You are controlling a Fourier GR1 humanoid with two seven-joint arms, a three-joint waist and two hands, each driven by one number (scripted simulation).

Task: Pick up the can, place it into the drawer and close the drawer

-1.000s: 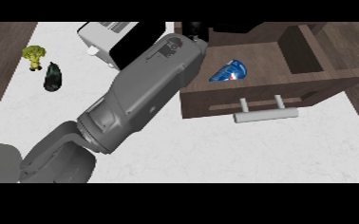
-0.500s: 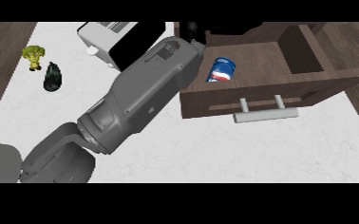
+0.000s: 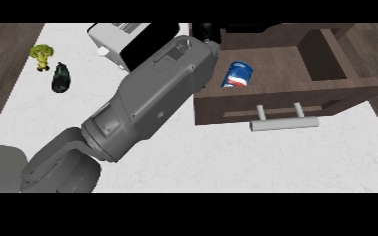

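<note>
- One forearm [image 3: 151,107] crosses the white surface [image 3: 221,165] from the lower left; by its side, seemingly the left.
- Its black hand [image 3: 207,31] shows only partly at the drawer's back left corner; whether its fingers are apart or together, I cannot tell.
- Just right of the wrist, the can [image 3: 237,74] lies in the open drawer [image 3: 317,97], long axis pointing away, free of the hand.
- Closing likely means pushing the handle [image 3: 284,124].

Can [image 3: 238,74]: lies inside the open drawer [image 3: 325,87], near its left wall.
Left hand [image 3: 209,31]: black, at the drawer's back-left corner; fingers hidden.
</note>
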